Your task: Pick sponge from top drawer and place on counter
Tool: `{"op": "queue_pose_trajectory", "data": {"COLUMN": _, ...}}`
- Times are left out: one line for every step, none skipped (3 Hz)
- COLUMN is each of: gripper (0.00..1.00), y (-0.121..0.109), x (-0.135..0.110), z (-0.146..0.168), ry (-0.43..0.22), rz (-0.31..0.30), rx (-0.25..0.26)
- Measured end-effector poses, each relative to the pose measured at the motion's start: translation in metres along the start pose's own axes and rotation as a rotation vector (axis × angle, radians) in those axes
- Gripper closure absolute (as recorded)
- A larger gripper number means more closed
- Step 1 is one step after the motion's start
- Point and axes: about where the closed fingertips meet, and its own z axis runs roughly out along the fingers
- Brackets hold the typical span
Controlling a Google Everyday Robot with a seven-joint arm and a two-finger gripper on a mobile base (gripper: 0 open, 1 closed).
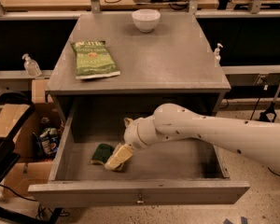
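Note:
The top drawer [135, 190] is pulled fully open, with its small metal knob [140, 200] at the front centre. The sponge [101, 153], dark green over yellow, lies on the drawer floor at the left. My gripper [117, 158] reaches down into the drawer from the right. Its cream tip sits on the sponge's right end and covers part of it. The counter [168, 55] is the grey cabinet top above and behind the drawer.
A green chip bag [93, 59] lies on the counter's left side, a white bowl [146, 19] at its back. A small pump bottle [218, 52] stands at its right edge. Cardboard boxes [18, 120] stand left of the cabinet.

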Motion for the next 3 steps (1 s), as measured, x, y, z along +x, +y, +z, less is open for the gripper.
{"op": "queue_pose_trajectory", "data": {"gripper": 0.0, "y": 0.012, "x": 0.012, "z": 0.013, "ry": 0.077, "rz": -0.015, "rx": -0.007}}
{"op": "queue_pose_trajectory", "data": {"gripper": 0.03, "y": 0.031, "x": 0.027, "z": 0.032, "ry": 0.187, "rz": -0.015, "rx": -0.032}}
{"op": "queue_pose_trajectory", "data": {"gripper": 0.26, "y": 0.038, "x": 0.038, "z": 0.045, "ry": 0.246, "rz": -0.005, "rx": -0.05}}
